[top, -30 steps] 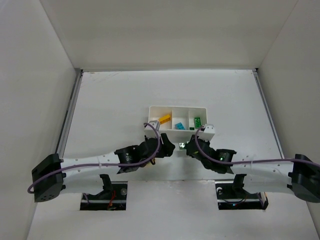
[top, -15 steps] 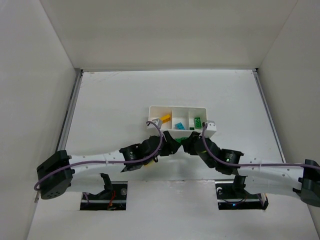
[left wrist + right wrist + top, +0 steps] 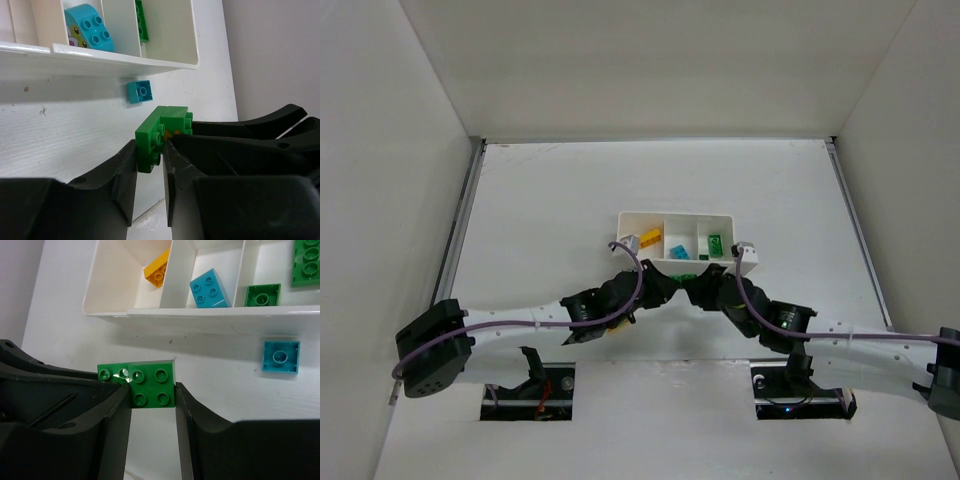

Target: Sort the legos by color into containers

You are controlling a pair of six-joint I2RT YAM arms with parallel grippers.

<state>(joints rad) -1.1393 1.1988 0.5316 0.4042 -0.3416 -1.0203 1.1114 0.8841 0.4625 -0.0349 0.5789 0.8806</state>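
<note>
Both grippers meet just in front of the white tray [image 3: 675, 214]. My left gripper [image 3: 150, 152] is shut on a green lego [image 3: 148, 145]. My right gripper [image 3: 152, 392] is shut on a green 2x2 lego [image 3: 152, 384] that sits pressed against the left one [image 3: 111, 373]; a speck of orange shows between them. In the top view only a bit of green [image 3: 685, 279] shows between the grippers. The tray holds an orange-yellow lego [image 3: 157, 270] on the left, a cyan one [image 3: 210, 288] in the middle and green ones [image 3: 262, 295] on the right.
A loose cyan lego [image 3: 281, 357] lies on the table just in front of the tray's front wall [image 3: 125, 57]; it also shows in the left wrist view [image 3: 139, 92]. White walls enclose the table on three sides.
Both arms have reached forward toward the tray and closed in on each other. The gap between the grippers has shut, and they now meet at the green legos.
</note>
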